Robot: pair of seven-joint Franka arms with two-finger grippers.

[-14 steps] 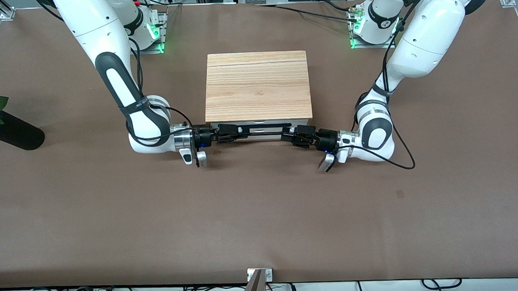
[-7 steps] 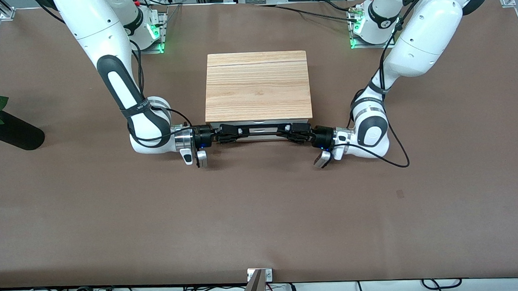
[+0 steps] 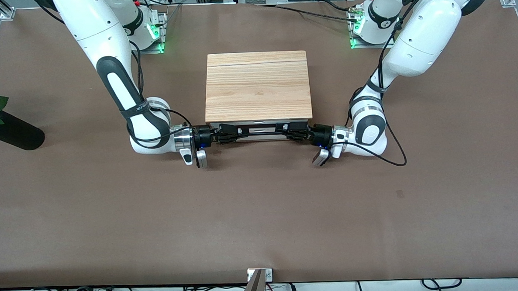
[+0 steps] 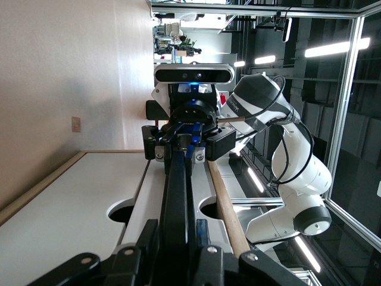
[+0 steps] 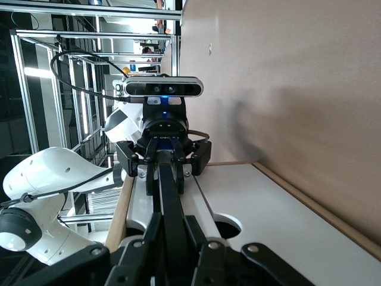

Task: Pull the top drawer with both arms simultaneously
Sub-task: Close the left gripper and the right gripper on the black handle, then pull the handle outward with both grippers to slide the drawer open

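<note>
Two matching glossy white jointed arms, the right arm (image 3: 106,51) and the left arm (image 3: 420,29), are built of rounded shells. One forearm carries a long black inset panel, and black bands ring the joints. A polished silver collar joins each wrist to a small black two-finger unit: the right end effector (image 3: 228,133) and the left end effector (image 3: 292,129), each with a tiny blue light at its root. A grey-and-white camera bar hangs from each wrist. Thin black cables loop loosely along both forearms. Small round screw holes dot the upper shells. Green lights glow at both bases.
</note>
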